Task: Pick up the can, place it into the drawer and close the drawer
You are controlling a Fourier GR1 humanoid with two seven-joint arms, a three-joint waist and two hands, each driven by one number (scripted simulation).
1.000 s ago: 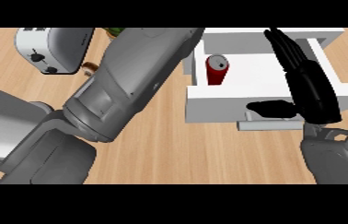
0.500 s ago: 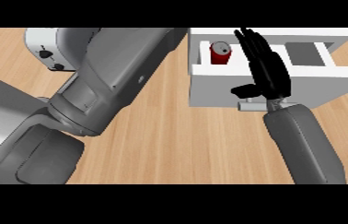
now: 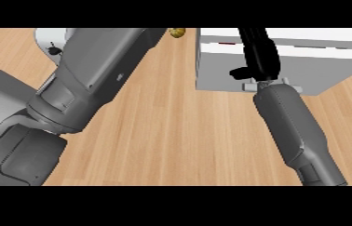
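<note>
Left grey forearm (image 3: 96, 81) crosses the wooden counter (image 3: 186, 136) diagonally; its hand isn't visible. White, box-shaped drawer (image 3: 227, 67) sits upper right, w/ a thin red sliver of the can (image 3: 227, 44) showing inside. Right black hand (image 3: 258, 57) lies flat on the drawer front, fingers straight & together.

The white drawer (image 3: 227, 71) sits at the counter's far right, its grey front face toward us, while only a thin red sliver of the can (image 3: 229, 44) shows inside near its top edge.
</note>
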